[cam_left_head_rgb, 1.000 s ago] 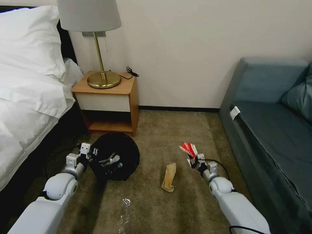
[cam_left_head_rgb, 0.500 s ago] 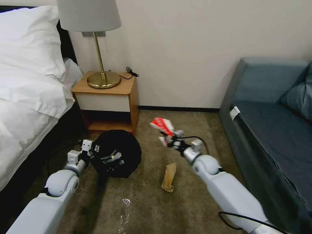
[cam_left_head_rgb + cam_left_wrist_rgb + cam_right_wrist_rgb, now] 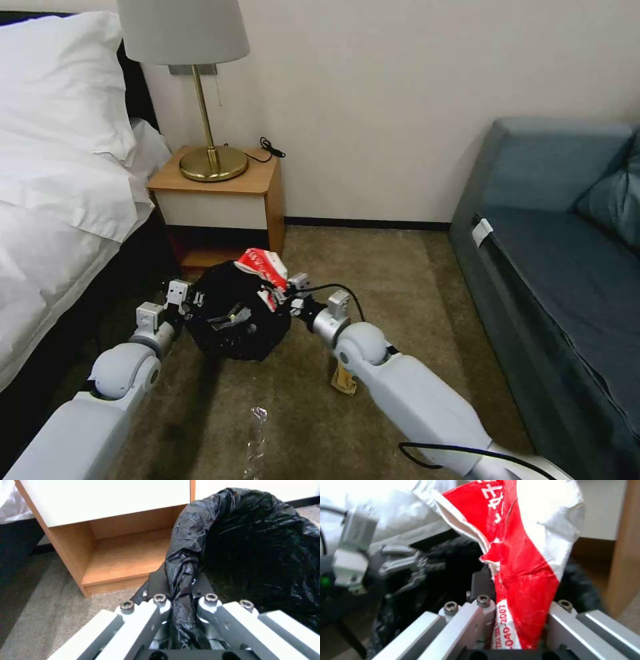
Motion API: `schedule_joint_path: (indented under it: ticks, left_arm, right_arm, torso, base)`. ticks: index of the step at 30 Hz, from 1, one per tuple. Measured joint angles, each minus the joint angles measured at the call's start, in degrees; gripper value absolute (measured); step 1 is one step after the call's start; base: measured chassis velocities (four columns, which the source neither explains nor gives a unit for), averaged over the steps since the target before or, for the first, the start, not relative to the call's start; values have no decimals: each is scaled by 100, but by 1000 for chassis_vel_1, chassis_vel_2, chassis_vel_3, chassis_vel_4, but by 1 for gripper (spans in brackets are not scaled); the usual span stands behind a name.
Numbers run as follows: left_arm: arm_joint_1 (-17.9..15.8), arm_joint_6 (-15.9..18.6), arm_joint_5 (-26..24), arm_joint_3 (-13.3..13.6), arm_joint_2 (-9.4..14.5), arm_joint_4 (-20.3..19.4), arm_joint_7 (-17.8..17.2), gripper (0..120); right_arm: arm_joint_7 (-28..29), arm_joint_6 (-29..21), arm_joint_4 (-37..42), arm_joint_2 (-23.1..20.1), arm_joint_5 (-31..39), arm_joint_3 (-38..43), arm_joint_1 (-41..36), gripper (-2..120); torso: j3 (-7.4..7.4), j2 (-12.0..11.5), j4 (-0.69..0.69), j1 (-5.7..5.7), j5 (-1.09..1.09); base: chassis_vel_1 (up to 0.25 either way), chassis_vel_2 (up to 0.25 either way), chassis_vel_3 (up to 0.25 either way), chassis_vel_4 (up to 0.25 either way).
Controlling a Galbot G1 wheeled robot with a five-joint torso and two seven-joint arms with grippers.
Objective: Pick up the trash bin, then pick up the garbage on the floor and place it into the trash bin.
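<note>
The trash bin (image 3: 233,333), with a crinkly black liner (image 3: 253,542), hangs tilted just in front of the nightstand. My left gripper (image 3: 189,305) is shut on its rim, pinching the liner (image 3: 181,605) between the fingers. My right gripper (image 3: 279,298) is shut on the red-and-white packet (image 3: 262,265), which is held over the bin's right rim. The same packet (image 3: 523,562) stands up between the right gripper (image 3: 516,610) jaws, with the bin's dark mouth behind it. A tan paper bag (image 3: 343,381) lies on the carpet, partly behind my right arm. A clear plastic wrapper (image 3: 255,433) lies nearer me.
A wooden nightstand (image 3: 220,207) with a brass lamp (image 3: 200,93) stands against the wall just behind the bin. The bed (image 3: 53,200) runs along the left and a blue-grey sofa (image 3: 567,267) along the right. Open carpet lies between them.
My right arm has swung left with the packet, from the carpet near the sofa to above the bin's rim. The left gripper and the bin have barely shifted.
</note>
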Motion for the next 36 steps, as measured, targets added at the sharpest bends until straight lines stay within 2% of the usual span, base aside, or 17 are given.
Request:
schedule_joint_path:
  ticks: [5,7,8,12,13,16,17,19,20,22,23,24,26,28,31,36]
  left_arm:
    - [-47,6,-3,17,-24,40,1,4]
    - [-70,12,-11,24,-37,57,-2,4]
    - [-70,12,-11,24,-37,57,-2,4]
    - [-78,17,-14,27,-68,84,-3,4]
    - [-78,17,-14,27,-68,84,-3,4]
    - [-74,17,-1,25,-104,142,1,4]
    - [-74,17,-1,25,-104,142,1,4]
    - [-79,16,3,20,-115,165,3,4]
    - [-79,16,3,20,-115,165,3,4]
    - [-77,10,5,16,-120,172,7,4]
    - [-77,10,5,16,-120,172,7,4]
    - [-72,6,4,10,-127,173,8,4]
    - [-70,6,5,9,-130,173,10,4]
    - [-64,5,5,5,-130,173,13,4]
    - [-62,4,5,-2,-130,172,13,4]
    - [-46,-9,5,-22,-123,172,15,4]
  right_arm:
    - [356,150,-163,167,-265,-281,-125,6]
    - [460,177,-208,246,-352,-346,-168,17]
    - [460,177,-208,246,-352,-346,-168,17]
    - [498,200,-247,341,-402,-369,-179,34]
    - [498,200,-247,341,-402,-369,-179,34]
    - [497,250,-325,389,-490,-422,-186,51]
    - [497,250,-325,389,-490,-422,-186,51]
    - [496,266,-354,410,-535,-438,-225,60]
    - [496,266,-354,410,-535,-438,-225,60]
    - [495,270,-361,417,-565,-438,-251,71]
    - [495,270,-361,417,-565,-438,-251,71]
    - [491,270,-361,417,-574,-434,-266,79]
    - [488,270,-360,417,-581,-430,-273,82]
    - [485,270,-352,407,-592,-420,-290,93]
    - [489,268,-305,396,-596,-376,-304,98]
    - [668,267,-245,303,-629,-194,-296,100]
  torso:
    - [0,1,-1,0,1]
    - [0,1,0,0,2]
    - [0,1,0,0,2]
    - [0,1,-1,0,1]
    - [0,1,-1,0,1]
    - [0,1,0,0,1]
    - [0,1,0,0,1]
    - [0,1,-1,0,1]
    - [0,1,-1,0,1]
    - [0,0,0,0,1]
    - [0,0,0,0,1]
    - [0,1,0,0,1]
    - [0,1,0,0,1]
    - [0,1,0,0,1]
    - [0,1,0,0,2]
    - [0,1,0,0,2]
  base:
    - [0,0,0,0]
    - [0,0,0,0]
    - [0,0,0,0]
    - [0,0,0,0]
    - [0,0,0,0]
    - [0,0,0,0]
    - [0,0,0,0]
    - [0,0,0,0]
    - [0,0,0,0]
    - [0,0,0,0]
    - [0,0,0,0]
    - [0,0,0,0]
    - [0,0,0,0]
    - [0,0,0,0]
    - [0,0,0,0]
    - [0,0,0,0]
